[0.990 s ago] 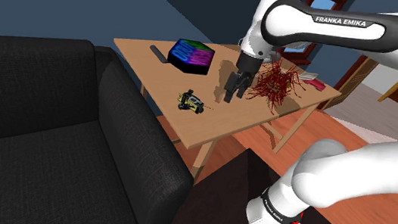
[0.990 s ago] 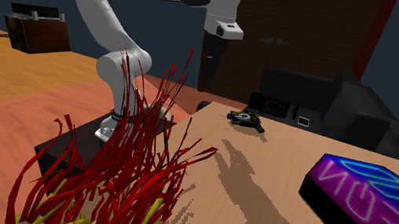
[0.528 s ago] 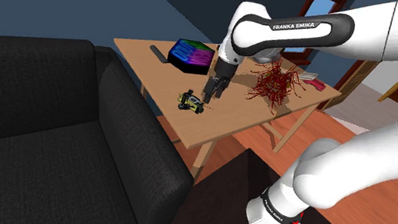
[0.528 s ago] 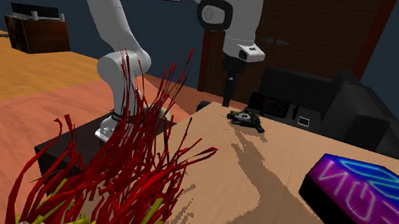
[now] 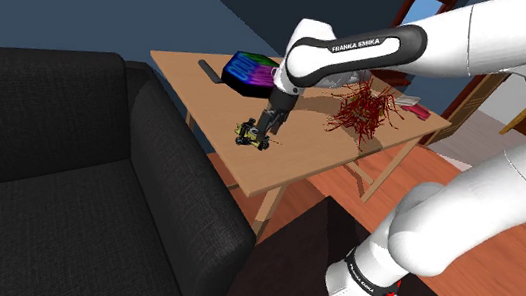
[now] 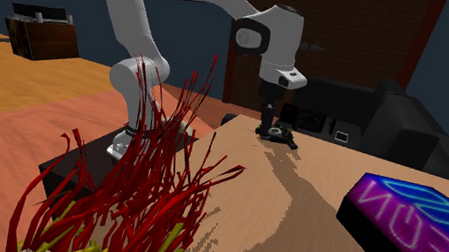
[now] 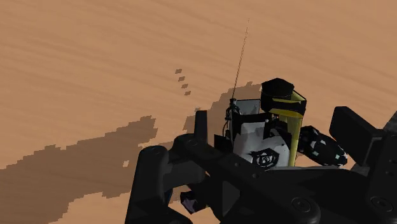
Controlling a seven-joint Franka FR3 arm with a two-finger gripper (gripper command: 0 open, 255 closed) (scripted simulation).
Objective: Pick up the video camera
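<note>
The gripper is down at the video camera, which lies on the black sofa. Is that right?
No. The gripper is down at the video camera, but the camera lies on the wooden table beside the black sofa, not on it; the shoulder view shows this.

Beneath the gripper [image 5: 258, 137], the table [image 7: 95, 63] is shown as smooth, matt wood with fine grain. The video camera [image 7: 254, 137] at the gripper is rendered with a matt finish.

table [image 5: 302, 158], video camera [image 5: 252, 134], neon box [image 5: 252, 73], twigs [image 5: 363, 112]
</note>
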